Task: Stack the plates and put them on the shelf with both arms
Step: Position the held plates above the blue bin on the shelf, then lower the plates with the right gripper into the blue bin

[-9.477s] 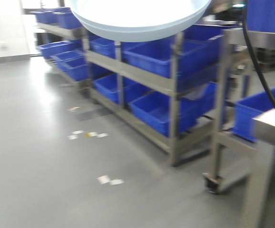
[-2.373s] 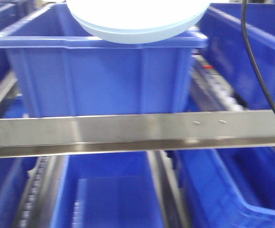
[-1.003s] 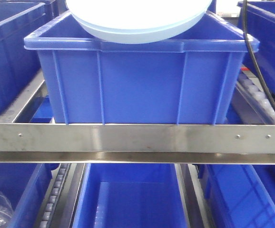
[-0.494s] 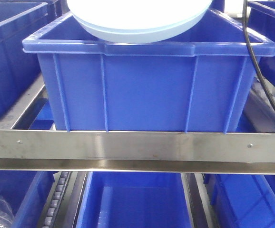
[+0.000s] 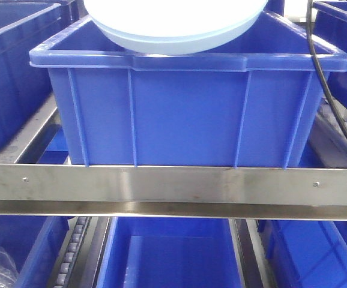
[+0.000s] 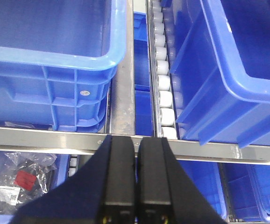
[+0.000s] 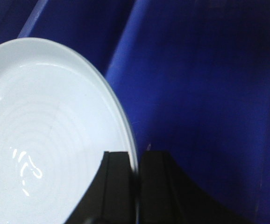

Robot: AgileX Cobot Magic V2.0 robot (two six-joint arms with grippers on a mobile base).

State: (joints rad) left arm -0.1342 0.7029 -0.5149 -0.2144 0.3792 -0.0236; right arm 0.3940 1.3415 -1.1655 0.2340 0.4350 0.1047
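The plates (image 5: 173,27) hang at the top of the front view, pale bluish-white and seen from below, over the near rim of a blue crate (image 5: 185,114) on the shelf. The shelf's brushed-steel front rail (image 5: 173,186) runs across below the crate. In the right wrist view my right gripper (image 7: 136,156) is shut on the right rim of the top plate (image 7: 46,140), one finger inside the rim and one outside, with the crate's blue inside (image 7: 205,84) beyond. My left gripper (image 6: 136,138) is shut and empty, its tips just before the rail (image 6: 41,135).
Blue crates (image 6: 46,60) (image 6: 238,70) stand either side of a grey roller track (image 6: 165,88). More crates sit on the tier below (image 5: 167,258). A plastic bag (image 6: 18,179) lies in a lower crate at the left. A black cable (image 5: 317,60) hangs at the right.
Over the earlier frames the view came from the open floor right up to the shelf, and the crate grew nearer. In the last half second nothing has moved; the plates kept their place.
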